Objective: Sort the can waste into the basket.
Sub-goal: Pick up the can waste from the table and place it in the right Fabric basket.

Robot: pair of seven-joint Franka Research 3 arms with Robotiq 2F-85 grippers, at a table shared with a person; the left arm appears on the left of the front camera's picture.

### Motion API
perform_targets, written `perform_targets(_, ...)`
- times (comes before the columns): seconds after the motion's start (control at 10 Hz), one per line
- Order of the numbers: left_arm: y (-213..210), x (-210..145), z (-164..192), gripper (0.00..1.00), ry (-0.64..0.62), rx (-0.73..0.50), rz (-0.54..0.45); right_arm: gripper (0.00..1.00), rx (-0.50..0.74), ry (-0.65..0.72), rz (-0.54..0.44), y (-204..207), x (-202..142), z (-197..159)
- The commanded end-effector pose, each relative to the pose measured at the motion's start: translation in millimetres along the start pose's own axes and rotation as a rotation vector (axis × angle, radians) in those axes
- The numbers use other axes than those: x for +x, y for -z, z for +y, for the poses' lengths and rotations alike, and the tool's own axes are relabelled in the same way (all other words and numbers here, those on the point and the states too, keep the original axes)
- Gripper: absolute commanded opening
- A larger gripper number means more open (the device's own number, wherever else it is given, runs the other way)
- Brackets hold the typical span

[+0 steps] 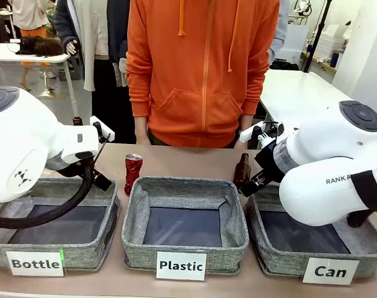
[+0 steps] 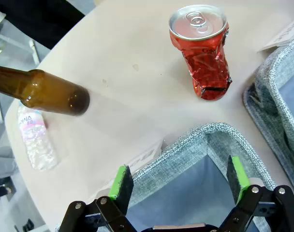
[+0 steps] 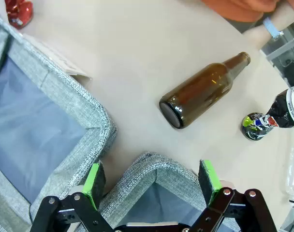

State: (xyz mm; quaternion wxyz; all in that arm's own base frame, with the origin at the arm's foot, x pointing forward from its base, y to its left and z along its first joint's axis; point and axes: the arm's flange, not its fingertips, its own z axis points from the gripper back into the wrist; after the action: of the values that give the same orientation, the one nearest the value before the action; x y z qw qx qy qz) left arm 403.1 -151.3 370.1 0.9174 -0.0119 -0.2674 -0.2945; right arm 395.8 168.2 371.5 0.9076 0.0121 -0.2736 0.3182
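Your left gripper [image 2: 180, 179] is spread wide with nothing between its green pads [image 2: 120, 181], and it hangs over a corner of the Bottle basket [image 2: 215, 133]. The crushed red can [image 2: 202, 50] stands on the table [image 2: 137, 96] out ahead of it, a little toward the pad on the view's right side. It's clear of that basket and of the Plastic basket [image 2: 277, 92] next door. Ahead on the other side there's a brown glass bottle [image 2: 45, 92], with a squashed clear plastic bottle [image 2: 36, 140] lying near it.

Your right gripper [image 3: 152, 178] is also wide open and holding nothing, sitting over a corner of the Can basket [image 3: 152, 162]. A second brown bottle [image 3: 205, 92] is just ahead of the fingers. The silver-and-dark can [image 3: 270, 116] stands farther out past that bottle, off to the view's right, and isn't touching it. So both cans are on the table, outside the Can basket.
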Motion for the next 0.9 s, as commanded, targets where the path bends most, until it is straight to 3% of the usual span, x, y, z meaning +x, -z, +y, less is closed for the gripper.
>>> perform_targets(0.0,-0.3,0.1,0.0,1.00,0.000,0.000,-0.001,1.00,0.000,0.000,0.000,-0.1,0.0,0.0)
perform_targets(0.8,-0.3,0.1,0.0,1.00,0.000,0.000,-0.001,1.00,0.000,0.000,0.000,-0.1,0.0,0.0)
